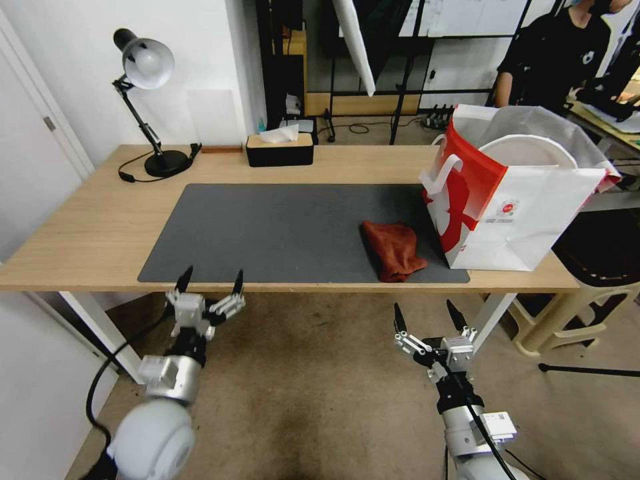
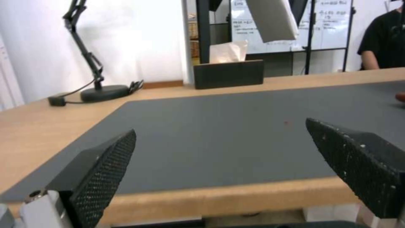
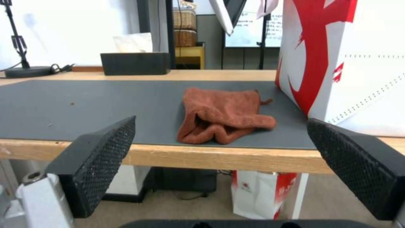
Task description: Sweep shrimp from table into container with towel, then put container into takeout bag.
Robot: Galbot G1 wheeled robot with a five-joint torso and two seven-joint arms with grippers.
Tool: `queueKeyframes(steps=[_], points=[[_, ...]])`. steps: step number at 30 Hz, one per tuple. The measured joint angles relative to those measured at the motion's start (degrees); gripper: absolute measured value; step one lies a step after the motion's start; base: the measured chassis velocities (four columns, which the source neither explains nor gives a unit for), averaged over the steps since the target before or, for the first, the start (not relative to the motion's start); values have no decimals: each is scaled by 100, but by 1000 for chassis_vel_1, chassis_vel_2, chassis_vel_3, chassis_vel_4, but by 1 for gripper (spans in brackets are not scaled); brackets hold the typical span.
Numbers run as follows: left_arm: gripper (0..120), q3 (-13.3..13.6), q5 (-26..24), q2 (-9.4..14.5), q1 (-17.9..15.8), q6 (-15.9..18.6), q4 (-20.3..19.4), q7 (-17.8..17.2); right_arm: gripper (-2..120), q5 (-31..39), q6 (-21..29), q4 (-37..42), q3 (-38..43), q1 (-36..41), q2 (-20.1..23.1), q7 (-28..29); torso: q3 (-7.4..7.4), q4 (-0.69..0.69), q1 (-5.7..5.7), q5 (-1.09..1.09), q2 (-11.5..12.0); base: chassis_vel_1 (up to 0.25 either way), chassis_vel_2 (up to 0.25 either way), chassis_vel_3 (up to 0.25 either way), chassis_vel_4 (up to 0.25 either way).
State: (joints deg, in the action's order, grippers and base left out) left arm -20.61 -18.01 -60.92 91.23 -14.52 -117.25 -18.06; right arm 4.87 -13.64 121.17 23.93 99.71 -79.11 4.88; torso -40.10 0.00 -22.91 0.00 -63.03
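Rust-red, the towel (image 1: 393, 250) lies crumpled on the grey mat (image 1: 280, 230) near the counter (image 1: 87, 227) front edge, its long axis running 11 to 5, just beside the bag (image 1: 527, 220) at its 3 o'clock; a white container (image 1: 530, 150) rim shows inside the bag. Both grippers hover in front of the counter edge with fingers spread and holding nothing. The right gripper (image 1: 430, 319) is nearer, with the towel at its 12 o'clock, while the left gripper (image 1: 210, 283) has it out at 2 o'clock.
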Motion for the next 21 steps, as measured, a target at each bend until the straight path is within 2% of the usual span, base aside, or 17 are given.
queueKeyframes(steps=[4, 21], points=[[100, -2, 63, -77, 83, -97, 60, 2, 100, -2, -12, 62, 9, 27, -19, -29, 0, 0, 0, 0, 0, 0, 0, 0, 0], [100, 22, 54, -76, 47, -92, 68, 4, 100, -7, -14, 67, 13, 32, -23, -34, -1, 0, -1, 0, 1, 0, 0, 0, 0]])
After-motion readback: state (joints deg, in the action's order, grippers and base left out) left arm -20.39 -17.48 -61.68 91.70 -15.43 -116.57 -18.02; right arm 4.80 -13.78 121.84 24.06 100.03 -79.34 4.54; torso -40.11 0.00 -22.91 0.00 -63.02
